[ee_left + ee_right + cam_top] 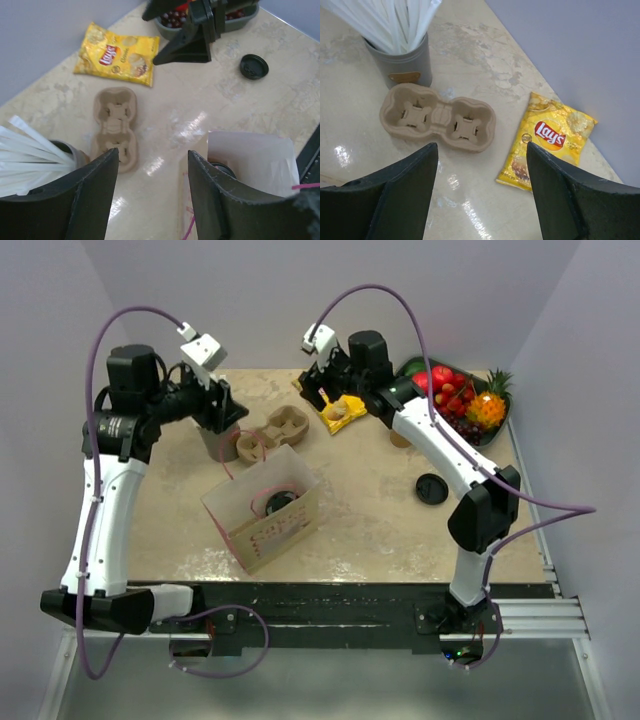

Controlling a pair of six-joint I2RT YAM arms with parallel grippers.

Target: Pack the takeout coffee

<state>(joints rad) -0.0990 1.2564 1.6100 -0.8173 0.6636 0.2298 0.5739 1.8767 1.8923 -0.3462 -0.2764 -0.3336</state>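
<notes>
Takeout coffee (283, 502) sits inside the paper bag (290, 532) near the surface's front edge, while left hand (152, 152) and right hand (481, 146) hover near the back edge, fingers spread, empty.

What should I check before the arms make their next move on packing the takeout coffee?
1. Takeout coffee in the paper bag: ok, its black lid shows down inside.
2. Coffee standing upright in there: cannot tell, only the lid is visible.
3. Bag upright with its mouth open: ok.
4. Left fingers apart and empty: ok.
5. Right fingers apart and empty: ok, they hang above the chips bag.
6. Left fingers clear of the straw holder: cannot tell, the straws sit very close beside them in the left wrist view.
</notes>
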